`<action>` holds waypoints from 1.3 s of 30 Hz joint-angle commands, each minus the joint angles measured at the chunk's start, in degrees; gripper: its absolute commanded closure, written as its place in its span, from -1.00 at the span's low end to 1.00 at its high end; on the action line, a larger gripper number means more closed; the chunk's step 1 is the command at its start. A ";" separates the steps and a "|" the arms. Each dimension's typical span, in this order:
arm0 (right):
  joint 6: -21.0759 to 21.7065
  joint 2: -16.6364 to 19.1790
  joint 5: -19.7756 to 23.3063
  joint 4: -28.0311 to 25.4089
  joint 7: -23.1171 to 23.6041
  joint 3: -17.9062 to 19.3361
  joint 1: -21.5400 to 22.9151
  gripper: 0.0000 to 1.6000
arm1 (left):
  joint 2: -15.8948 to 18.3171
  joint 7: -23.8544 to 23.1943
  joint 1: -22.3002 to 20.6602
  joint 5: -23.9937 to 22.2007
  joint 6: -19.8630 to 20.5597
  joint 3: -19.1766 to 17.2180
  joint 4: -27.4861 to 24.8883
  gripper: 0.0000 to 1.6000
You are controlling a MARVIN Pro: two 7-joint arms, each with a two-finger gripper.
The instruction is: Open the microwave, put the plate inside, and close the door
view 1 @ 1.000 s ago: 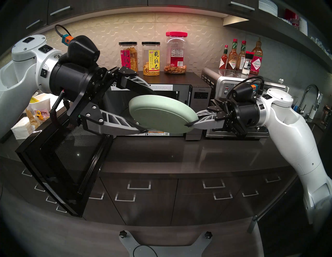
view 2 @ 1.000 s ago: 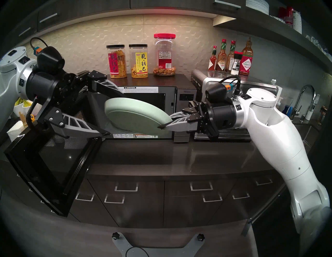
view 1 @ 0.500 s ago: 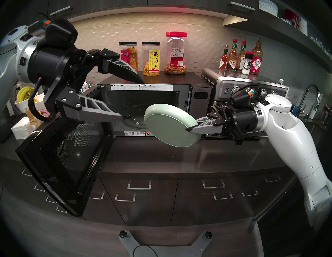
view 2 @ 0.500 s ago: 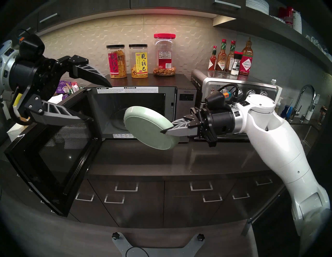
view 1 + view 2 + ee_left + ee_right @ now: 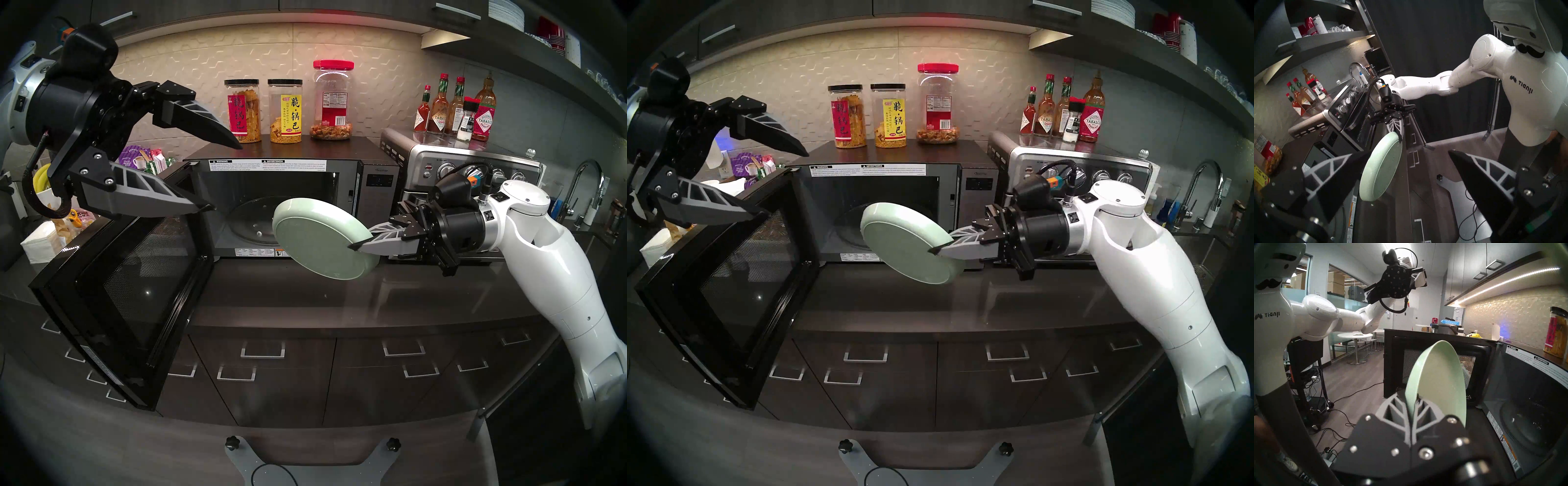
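Observation:
The black microwave (image 5: 376, 190) stands on the counter with its door (image 5: 129, 288) swung wide open to the left. The glass turntable (image 5: 251, 220) inside is bare. My right gripper (image 5: 359, 242) is shut on the right rim of the mint-green plate (image 5: 319, 241). It holds the plate steeply tilted, underside toward my head, in front of the cavity's lower right and above the counter. The right wrist view shows the plate (image 5: 1439, 378) at a slant between the fingers. My left gripper (image 5: 227, 176) hangs open and empty above the door's top edge, apart from the plate (image 5: 1381, 168).
Three snack jars (image 5: 286, 112) stand on the microwave's top. A stainless toaster oven (image 5: 437, 169) sits just right of it, behind my right wrist, with sauce bottles (image 5: 454, 108) on top. A faucet (image 5: 587, 190) is at far right. Napkins (image 5: 39, 246) and snacks lie left.
The left gripper has drawn back up and to the left, still open. The right gripper swung the plate right and down, tilting it, then held nearly still.

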 commanded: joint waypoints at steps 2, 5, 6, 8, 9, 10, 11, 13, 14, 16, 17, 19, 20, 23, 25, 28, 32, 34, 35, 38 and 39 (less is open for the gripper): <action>-0.35 -0.06 0.46 -0.48 0.00 0.56 0.04 1.00 | 0.82 -1.27 1.95 1.67 3.63 -5.14 0.95 -1.00; -0.40 -0.07 0.49 -0.59 -0.04 0.55 -0.04 1.00 | 0.90 -0.51 2.29 2.14 4.53 -6.06 1.13 -1.00; -0.42 -0.08 0.50 -0.64 -0.06 0.53 -0.09 1.00 | 0.94 0.08 2.52 2.57 5.12 -6.51 1.19 -1.00; -0.46 -0.07 0.50 -0.74 -0.09 0.49 -0.19 1.00 | 1.00 0.72 2.93 2.86 5.76 -7.13 1.23 -1.00; -0.47 -0.06 0.50 -0.78 -0.11 0.47 -0.24 1.00 | 1.03 0.97 3.15 2.95 6.06 -7.47 1.17 -1.00; -0.48 -0.05 0.50 -0.82 -0.14 0.46 -0.29 1.00 | 1.06 1.22 3.34 3.07 6.34 -7.81 1.06 -1.00; -0.50 -0.04 0.49 -0.85 -0.16 0.46 -0.33 1.00 | 1.09 1.42 3.55 3.17 6.67 -8.14 0.90 -1.00; -0.53 -0.01 0.47 -0.90 -0.21 0.46 -0.39 1.00 | 1.13 1.75 3.82 3.52 7.03 -8.60 0.52 -1.00; -0.55 -0.02 0.46 -0.92 -0.26 0.45 -0.44 1.00 | 1.15 1.97 4.03 3.87 7.34 -8.91 0.32 -1.00; -0.59 -0.05 0.43 -0.97 -0.32 0.41 -0.51 1.00 | 1.19 2.48 4.23 4.25 7.80 -9.37 0.31 -1.00; -0.61 -0.08 0.42 -1.01 -0.37 0.37 -0.55 1.00 | 1.22 2.86 4.46 4.55 8.19 -9.75 0.27 -1.00; -0.63 -0.25 0.39 -1.10 -0.54 0.18 -0.68 1.00 | 1.26 3.84 4.79 4.97 9.04 -10.61 0.59 -1.00; -0.63 -0.25 0.39 -1.10 -0.54 0.18 -0.68 1.00 | 1.26 3.84 4.79 4.97 9.04 -10.61 0.59 -1.00; -0.67 -0.37 0.36 -1.22 -0.68 -0.01 -0.84 1.00 | 1.29 4.70 5.01 5.09 9.71 -11.44 0.65 -1.00; -0.68 -0.41 0.36 -1.30 -0.78 -0.09 -0.95 1.00 | 1.30 5.40 5.25 4.96 10.40 -12.13 0.92 -1.00; -0.69 -0.47 0.34 -1.40 -0.90 -0.18 -1.05 1.00 | 1.33 6.58 5.40 4.68 11.31 -13.32 1.45 -1.00; -0.70 -0.58 0.37 -1.54 -1.07 -0.19 -1.07 1.00 | 1.35 7.52 5.52 4.36 12.25 -14.76 1.63 -1.00; -0.70 -0.62 0.39 -1.58 -1.16 -0.19 -1.09 1.00 | 1.36 7.99 5.64 4.09 12.77 -15.38 1.69 -1.00; -0.71 -0.64 0.39 -1.60 -1.22 -0.18 -1.10 1.00 | 1.37 8.41 5.74 3.99 13.16 -15.73 1.73 -1.00; -0.73 -0.72 0.39 -1.64 -1.35 -0.16 -1.13 1.00 | 1.39 9.44 6.05 3.65 14.12 -16.66 1.89 -1.00; -0.74 -0.77 0.40 -1.65 -1.39 -0.18 -1.16 1.00 | 1.39 9.82 6.13 3.62 14.41 -16.86 2.09 -1.00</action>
